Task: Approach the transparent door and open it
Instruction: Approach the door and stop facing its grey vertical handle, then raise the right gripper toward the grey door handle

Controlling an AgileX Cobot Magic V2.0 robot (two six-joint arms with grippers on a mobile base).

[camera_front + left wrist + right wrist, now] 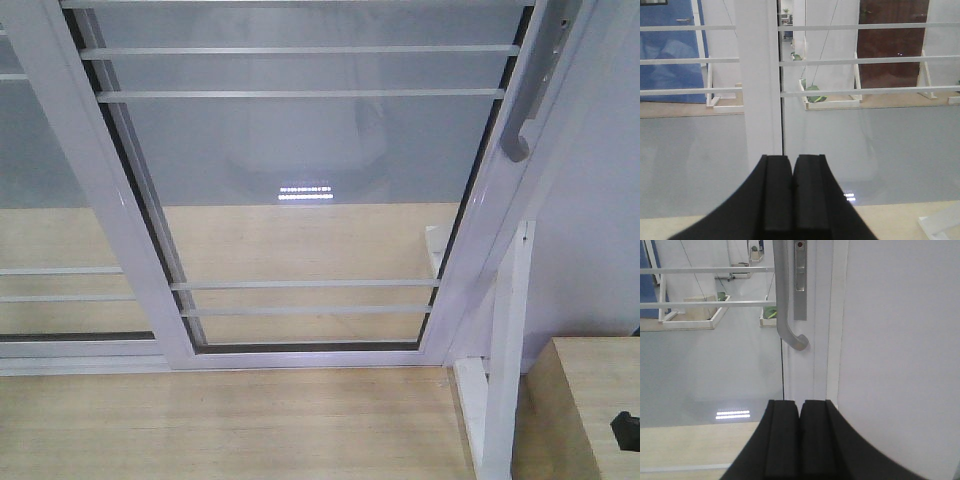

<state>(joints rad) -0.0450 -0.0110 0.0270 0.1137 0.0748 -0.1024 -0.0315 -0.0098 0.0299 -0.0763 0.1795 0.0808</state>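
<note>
Straight ahead, the door (300,200), with the handle (528,95) on its right edge (high up in the front view). Left of it, a second glass panel (40,180); right of it, a wall (600,200). Below the handle, a post (505,350), and right of that a tabletop (585,400). Before the door, floor (230,420). Left end effector (792,165) facing the frame between the panels; right end effector (800,407) just below the handle.

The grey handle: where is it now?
In the front view the handle is top right, on the right edge of the transparent door; the right gripper faces its lower end.
</note>
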